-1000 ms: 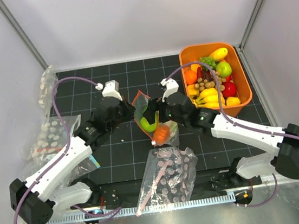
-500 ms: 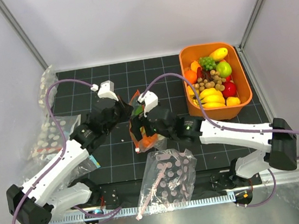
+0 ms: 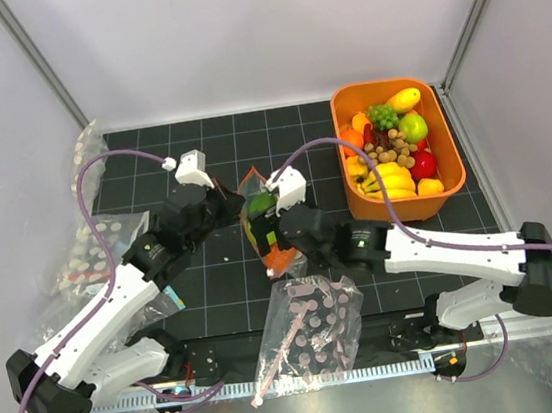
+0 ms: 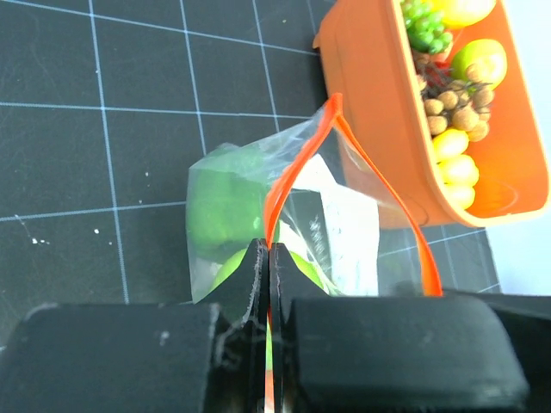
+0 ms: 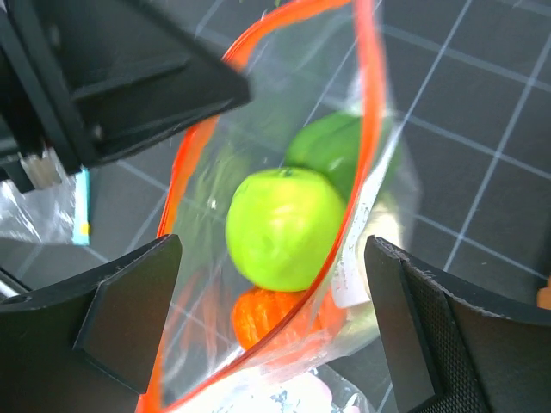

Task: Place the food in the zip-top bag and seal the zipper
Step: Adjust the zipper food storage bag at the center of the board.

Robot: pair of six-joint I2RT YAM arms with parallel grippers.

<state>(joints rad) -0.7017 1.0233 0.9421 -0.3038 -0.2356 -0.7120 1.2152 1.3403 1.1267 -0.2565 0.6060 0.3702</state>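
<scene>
Pinch first: the left gripper (image 4: 265,249) has its black jaws pressed flat together on one lip of the narrow orange-red zipper (image 4: 297,168), holding the clear, wrinkly plastic zip-top bag (image 4: 225,168) up off the black gridded mat (image 3: 214,275). From that pinch the strip climbs away towards the tub, folds at a sharp corner and runs back down as the second lip, so the mouth gapes in a long lens. The right gripper (image 5: 274,245) hangs directly over that opening, jaws spread wide, gripping nothing, with one finger outside each lip. That is the relation that counts: the mouth's long axis runs between its fingers, and the loose lip lies on the right arm's side, so the right arm looks better placed to bring the lips together and run the seal along. Down inside sit a smooth yellow-green round fruit (image 5: 280,228), a glossy darker green bell pepper (image 5: 340,146) and a dimpled orange round piece (image 5: 274,325); a pale shape beside them may be the cauliflower, I can't tell. The film is thin and floppy, likely to buckle. Just beyond stands the rigid orange plastic tub (image 3: 343,108) of toy fruit; nearer the arm bases lies a clear pink-dotted bag (image 3: 311,323).
</scene>
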